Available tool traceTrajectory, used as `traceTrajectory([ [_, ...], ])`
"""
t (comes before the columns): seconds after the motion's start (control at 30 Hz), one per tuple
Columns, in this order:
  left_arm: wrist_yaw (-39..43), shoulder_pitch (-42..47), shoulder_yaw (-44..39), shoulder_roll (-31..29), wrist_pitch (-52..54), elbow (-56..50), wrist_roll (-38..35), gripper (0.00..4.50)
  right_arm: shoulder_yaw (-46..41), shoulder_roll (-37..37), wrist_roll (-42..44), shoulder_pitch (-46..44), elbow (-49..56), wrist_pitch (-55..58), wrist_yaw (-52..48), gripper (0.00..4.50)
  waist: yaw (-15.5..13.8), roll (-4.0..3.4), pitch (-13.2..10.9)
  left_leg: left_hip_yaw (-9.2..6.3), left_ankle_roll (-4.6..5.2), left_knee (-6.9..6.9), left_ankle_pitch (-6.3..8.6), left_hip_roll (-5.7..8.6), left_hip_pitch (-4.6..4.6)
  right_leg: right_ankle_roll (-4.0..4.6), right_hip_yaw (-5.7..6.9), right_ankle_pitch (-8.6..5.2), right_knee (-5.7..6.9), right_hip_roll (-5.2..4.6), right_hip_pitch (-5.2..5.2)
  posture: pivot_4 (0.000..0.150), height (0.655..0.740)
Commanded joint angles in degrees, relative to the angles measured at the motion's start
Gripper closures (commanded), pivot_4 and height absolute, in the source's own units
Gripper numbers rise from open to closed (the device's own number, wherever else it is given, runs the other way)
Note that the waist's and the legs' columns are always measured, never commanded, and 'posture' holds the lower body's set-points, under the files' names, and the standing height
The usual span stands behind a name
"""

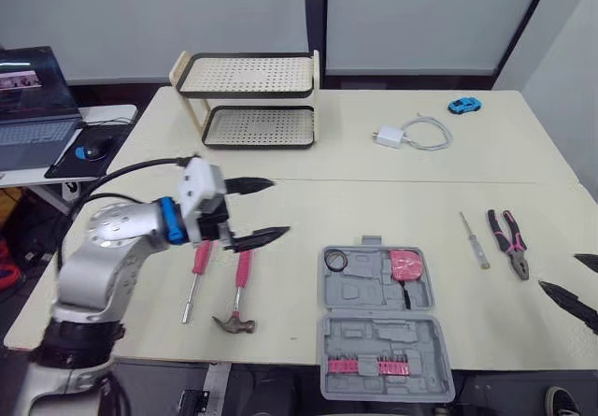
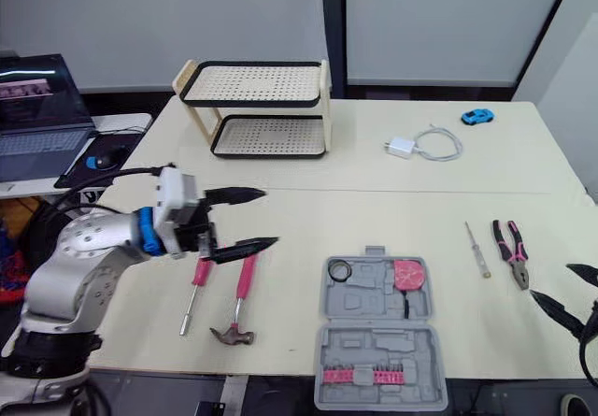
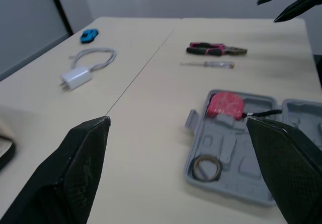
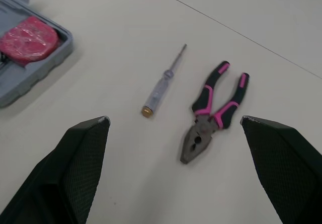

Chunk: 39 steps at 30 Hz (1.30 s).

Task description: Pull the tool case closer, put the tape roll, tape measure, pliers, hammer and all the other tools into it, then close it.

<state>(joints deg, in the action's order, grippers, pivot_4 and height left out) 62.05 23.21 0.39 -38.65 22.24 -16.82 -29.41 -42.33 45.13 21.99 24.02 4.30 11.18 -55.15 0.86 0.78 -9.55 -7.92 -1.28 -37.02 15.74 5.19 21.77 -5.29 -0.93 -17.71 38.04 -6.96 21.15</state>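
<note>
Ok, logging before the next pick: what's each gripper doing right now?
Left gripper: open, holding nothing, near the hammer.
Right gripper: open, holding nothing, by the pliers.

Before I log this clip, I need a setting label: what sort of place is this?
Likely an office or lab workspace: a laptop and mouse pad on a side desk, and a charger on the pale table.

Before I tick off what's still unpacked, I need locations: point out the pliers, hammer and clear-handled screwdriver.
pliers (image 4: pixel 202 130), right wrist view, on the pivot joint.
hammer (image 1: pixel 242 274), left eye view, on the pink grip.
clear-handled screwdriver (image 4: pixel 157 91), right wrist view, on the clear handle.
</note>
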Motion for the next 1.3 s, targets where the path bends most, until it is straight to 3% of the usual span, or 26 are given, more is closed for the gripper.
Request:
traceTrajectory([
  [0.03,0.25,4.2,3.2,2.08,1.27,-2.98,-1.36,0.0,-3.64,-1.69,0.75,2.09,2.62,-0.26,2.22,0.04,0.26,0.0,0.0,0.0,0.0,-0.01,0.0,0.01,0.01,0.0,-0.01,0.0,0.0,0.0,0.0,0.15,0.74],
  [0.2,0.57,9.19,7.47,6.17,1.46,-2.94,-0.81,0.0,-4.3,-4.85,1.07,5.73,6.43,0.67,4.57,0.04,0.39,-0.02,0.02,0.01,0.02,-0.01,-0.01,0.02,0.01,-0.01,-0.01,0.0,-0.01,0.0,-0.01,0.15,0.74],
  [0.53,-0.23,10.21,8.43,9.19,0.5,-1.73,0.21,0.0,-3.39,-6.73,1.29,6.08,7.54,2.36,7.85,0.04,0.49,-0.03,0.02,0.0,0.01,-0.03,-0.02,0.03,0.02,-0.01,-0.03,0.0,-0.01,0.0,-0.02,0.15,0.74],
  [1.03,-3.45,7.9,10.02,10.86,2.02,-4.69,0.31,0.0,7.43,-6.8,-0.69,-10.04,-4.7,8.81,16.08,0.04,0.62,-0.04,0.03,0.03,-0.19,-0.05,-0.15,0.03,0.02,-0.01,-0.04,0.0,-0.01,-0.01,-0.02,0.15,0.74],
  [1.3,-5.13,7.85,10.84,11.33,4.8,-7.37,-0.41,0.0,12.82,-6.71,-3.18,-18.8,-15.13,6.29,17.76,0.04,0.79,-0.07,0.06,0.06,-0.19,-0.06,-0.17,0.01,0.01,-0.01,-0.05,0.0,0.02,0.01,-0.01,0.15,0.74],
])
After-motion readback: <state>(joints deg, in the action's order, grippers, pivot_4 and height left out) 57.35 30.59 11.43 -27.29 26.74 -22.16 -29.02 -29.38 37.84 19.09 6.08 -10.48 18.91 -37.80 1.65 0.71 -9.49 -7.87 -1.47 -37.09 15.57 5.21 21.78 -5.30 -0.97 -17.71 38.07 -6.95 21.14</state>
